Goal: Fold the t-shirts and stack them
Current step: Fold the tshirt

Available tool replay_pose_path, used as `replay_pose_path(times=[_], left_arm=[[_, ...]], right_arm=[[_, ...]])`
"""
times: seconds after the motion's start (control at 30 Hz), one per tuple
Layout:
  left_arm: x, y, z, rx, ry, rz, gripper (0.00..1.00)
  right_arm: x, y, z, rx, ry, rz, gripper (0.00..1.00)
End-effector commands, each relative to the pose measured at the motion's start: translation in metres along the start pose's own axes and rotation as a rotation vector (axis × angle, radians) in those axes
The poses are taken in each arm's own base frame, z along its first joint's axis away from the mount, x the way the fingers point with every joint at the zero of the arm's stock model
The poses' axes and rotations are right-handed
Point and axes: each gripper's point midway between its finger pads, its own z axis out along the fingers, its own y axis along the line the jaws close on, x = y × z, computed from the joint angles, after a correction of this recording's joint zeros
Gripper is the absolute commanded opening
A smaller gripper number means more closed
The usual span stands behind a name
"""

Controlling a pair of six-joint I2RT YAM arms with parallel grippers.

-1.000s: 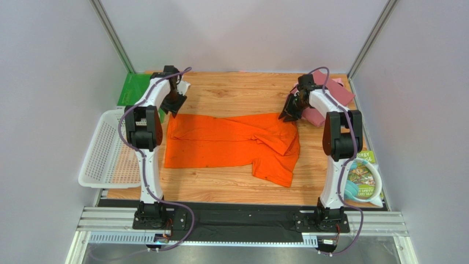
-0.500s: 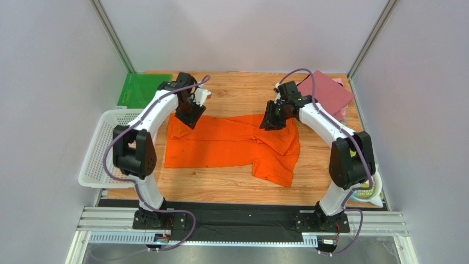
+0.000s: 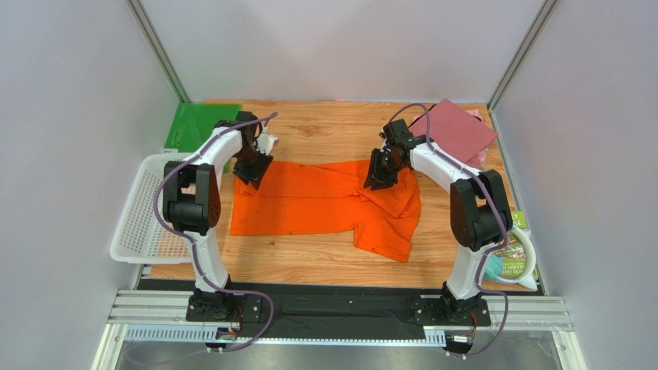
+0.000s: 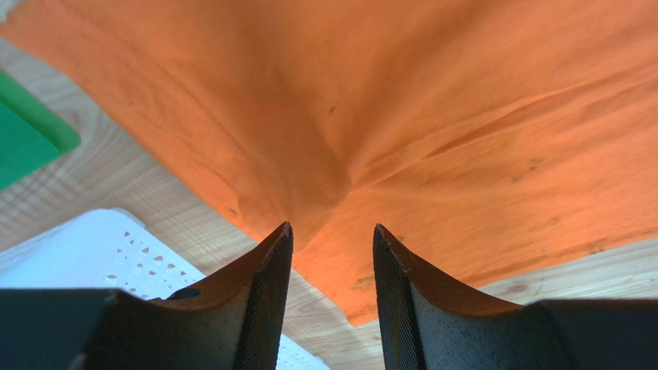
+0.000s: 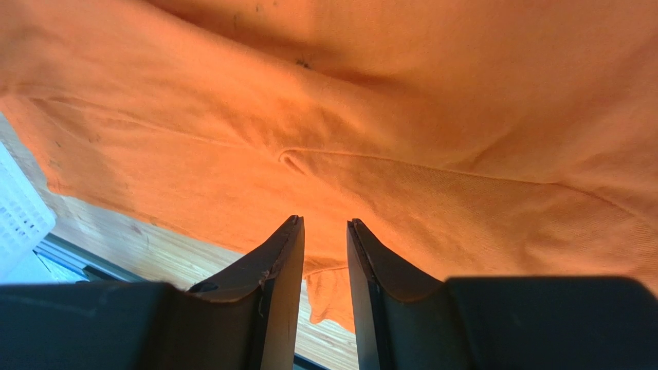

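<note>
A bright orange t-shirt (image 3: 324, 204) lies spread across the wooden table, its right part doubled over and one sleeve pointing to the near side. My left gripper (image 3: 251, 171) hovers over its far left corner; in the left wrist view the jaws (image 4: 332, 231) stand open with cloth (image 4: 432, 116) and wood beyond them. My right gripper (image 3: 378, 173) is over the doubled-over right part, open by a narrow gap (image 5: 324, 223) above the orange cloth (image 5: 386, 100). A folded maroon t-shirt (image 3: 459, 131) rests on a pale pink one (image 3: 479, 159) at the far right.
A white mesh basket (image 3: 147, 208) hangs off the table's left edge, close to the left arm, and shows as basket (image 4: 100, 254) in the left wrist view. A green sheet (image 3: 189, 123) lies at the far left corner. A printed packet with a teal ring (image 3: 510, 250) sits at the near right.
Both grippers have moved a little toward the near side from the orange shirt's far edge. The left one swung right, then back to the left corner. The shirt has not moved.
</note>
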Motion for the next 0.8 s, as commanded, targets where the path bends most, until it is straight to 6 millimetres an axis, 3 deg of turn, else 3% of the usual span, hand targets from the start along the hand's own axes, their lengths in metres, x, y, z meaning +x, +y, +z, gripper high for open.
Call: replay_pose_path(times=[0.0, 0.27, 0.77], left_arm=[[0.013, 0.012, -0.01, -0.029, -0.016, -0.016, 0.5], [0.041, 0.018, 0.001, -0.058, 0.025, -0.022, 0.49], [0.024, 0.033, 0.0, -0.089, -0.008, -0.029, 0.49]], right_arm=[[-0.024, 0.003, -0.007, -0.014, -0.065, -0.018, 0.33], [-0.026, -0.011, -0.006, 0.001, -0.066, 0.015, 0.32], [-0.025, -0.01, -0.009, -0.009, -0.071, 0.013, 0.31]])
